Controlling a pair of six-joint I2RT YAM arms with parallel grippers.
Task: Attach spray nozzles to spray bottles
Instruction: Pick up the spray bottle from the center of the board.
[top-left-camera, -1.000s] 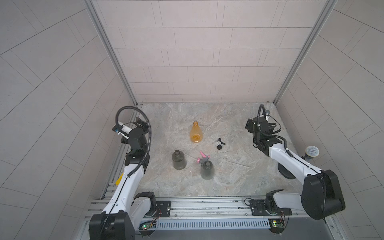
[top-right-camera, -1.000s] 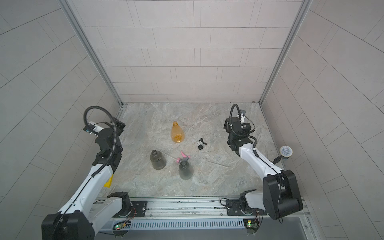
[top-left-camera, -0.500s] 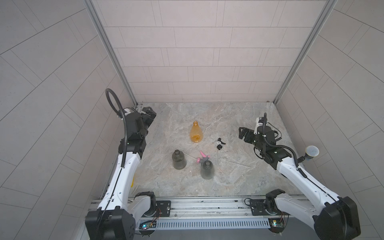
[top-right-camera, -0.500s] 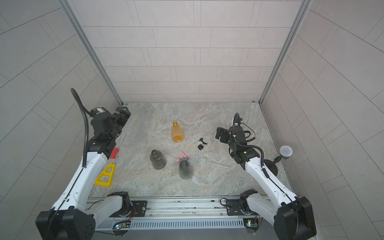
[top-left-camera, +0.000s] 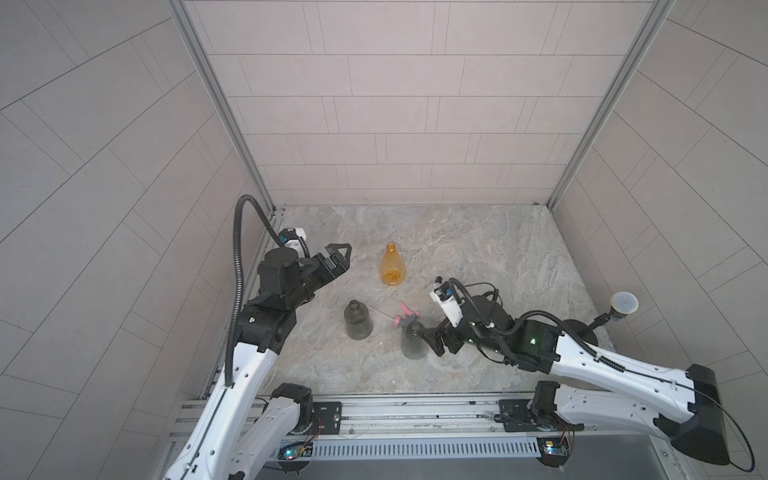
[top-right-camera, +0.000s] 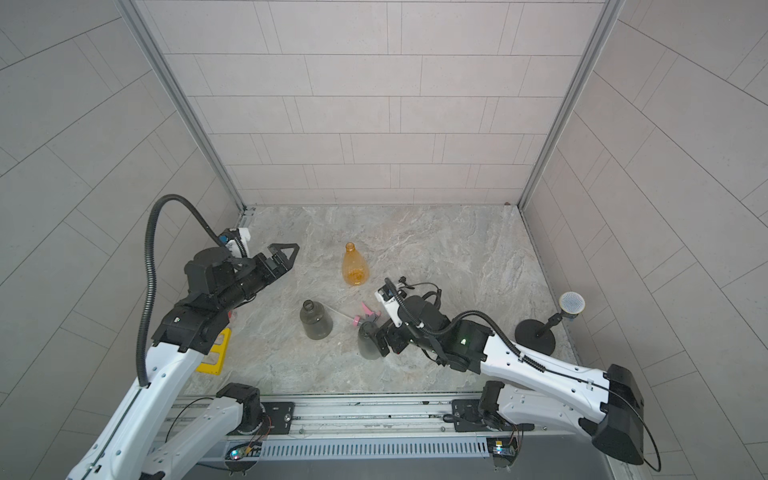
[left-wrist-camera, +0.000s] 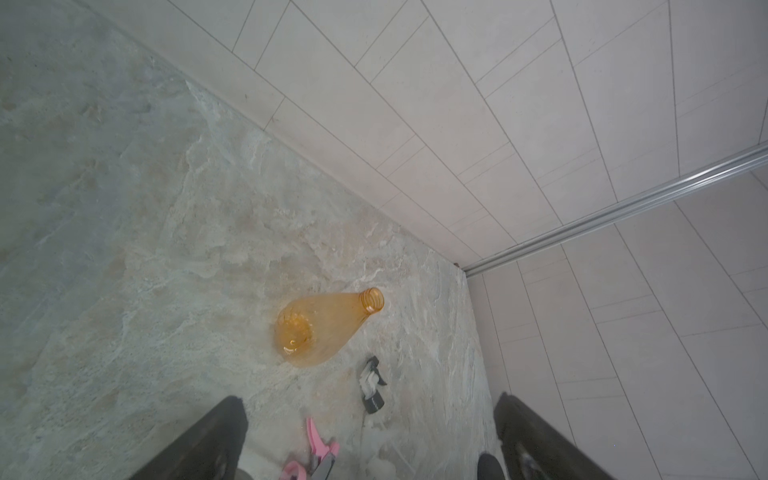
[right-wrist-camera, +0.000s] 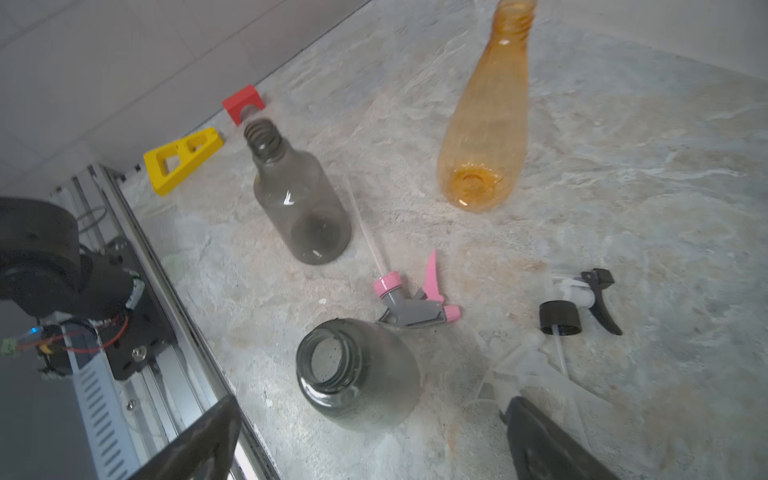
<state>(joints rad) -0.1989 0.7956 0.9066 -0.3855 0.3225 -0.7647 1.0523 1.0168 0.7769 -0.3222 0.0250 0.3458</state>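
Currently the pink-and-grey nozzle (right-wrist-camera: 409, 305), black-and-white nozzle (right-wrist-camera: 577, 305) and white nozzle (right-wrist-camera: 519, 359) lie loose on the desk (right-wrist-camera: 623, 187) among three upright, uncapped bottles (right-wrist-camera: 299, 199) (all empty). Right gripper (top-left-camera: 430, 340): jaws spread wide, grasping nothing, arm stretched low, just beside the near grey bottle (right-wrist-camera: 365, 382). Left gripper (top-left-camera: 340, 257): jaws released, empty, arm raised, facing the orange bottle (top-left-camera: 392, 266).

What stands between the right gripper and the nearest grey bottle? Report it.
Nothing visible does. The grey bottle sits just ahead of the open right gripper; the white nozzle lies beside one jaw, the pink nozzle beyond the bottle.
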